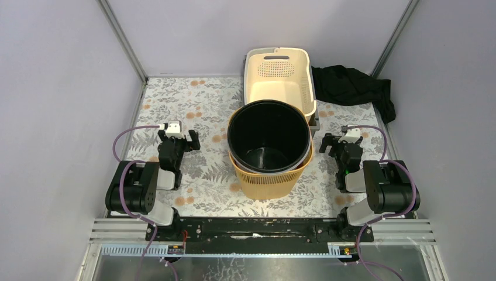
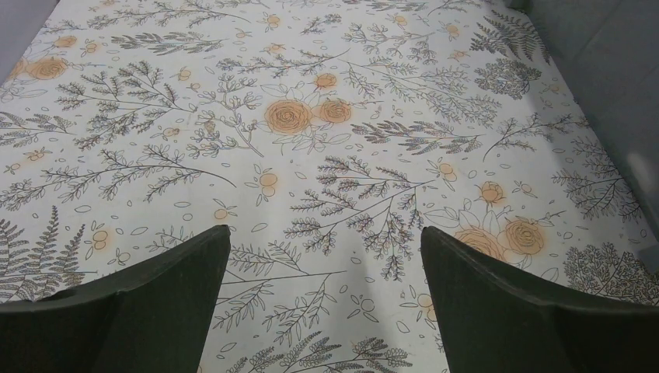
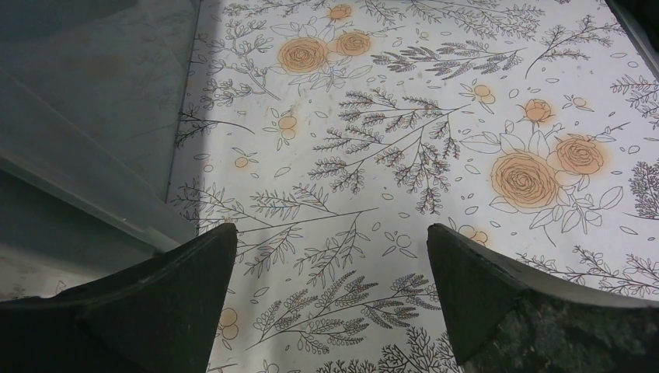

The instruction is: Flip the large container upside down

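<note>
Nothing done yet — black bucket (image 1: 268, 137) stands mouth-up; left gripper (image 1: 186, 139) and right gripper (image 1: 332, 142) flank it, wide open, empty.

The left gripper (image 2: 323, 230) has two dark, wedge-shaped fingers (image 2: 171, 295) spread wide at the lower edge. Between and beyond them lies a white table covering printed with grey ferns and orange roses (image 2: 326, 116). A grey container borders its upper right.
</note>
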`<state>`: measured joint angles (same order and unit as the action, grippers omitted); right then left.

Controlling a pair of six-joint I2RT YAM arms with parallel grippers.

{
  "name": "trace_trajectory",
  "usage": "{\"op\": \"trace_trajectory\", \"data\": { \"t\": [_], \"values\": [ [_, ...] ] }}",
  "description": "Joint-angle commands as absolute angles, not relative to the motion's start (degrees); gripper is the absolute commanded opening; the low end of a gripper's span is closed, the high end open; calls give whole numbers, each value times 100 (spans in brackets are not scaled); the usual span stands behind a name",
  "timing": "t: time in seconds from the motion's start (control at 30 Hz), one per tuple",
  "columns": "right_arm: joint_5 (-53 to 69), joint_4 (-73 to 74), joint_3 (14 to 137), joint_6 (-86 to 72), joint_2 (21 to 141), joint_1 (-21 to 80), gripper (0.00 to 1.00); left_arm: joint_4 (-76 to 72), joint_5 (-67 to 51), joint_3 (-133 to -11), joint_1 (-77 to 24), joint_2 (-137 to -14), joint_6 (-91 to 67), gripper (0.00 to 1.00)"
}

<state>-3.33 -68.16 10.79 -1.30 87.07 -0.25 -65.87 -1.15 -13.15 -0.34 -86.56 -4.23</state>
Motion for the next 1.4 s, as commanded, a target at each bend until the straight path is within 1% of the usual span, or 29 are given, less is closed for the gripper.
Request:
{"op": "trace_trajectory", "data": {
  "t": [0.0, 0.9, 0.97, 1.1, 1.23, 1.37],
  "values": [
    [-241, -7024, 1247, -35, 8675, 0, 99, -6706, -87, -1429, -54, -8690, -296, 100],
    [-273, -7085, 1196, -27, 8658, 0, 99, -6677, -171, -1426, -53, -8634, -280, 100],
    [-382, -7208, 1139, -78, 8638, 0, 99, -6473, -255, -1450, -55, -8396, -238, 100],
    [-603, -7042, 1056, -154, 8241, 0, 99, -5561, -223, -1526, -107, -7400, -204, 100],
    [-478, -6257, 1019, -159, 7337, 0, 99, -5232, -400, -1412, -152, -6526, -568, 100],
    [-300, -5522, 975, -160, 6328, 0, 99, -4490, -666, -1506, -219, -5648, -851, 100]
  ]
}}
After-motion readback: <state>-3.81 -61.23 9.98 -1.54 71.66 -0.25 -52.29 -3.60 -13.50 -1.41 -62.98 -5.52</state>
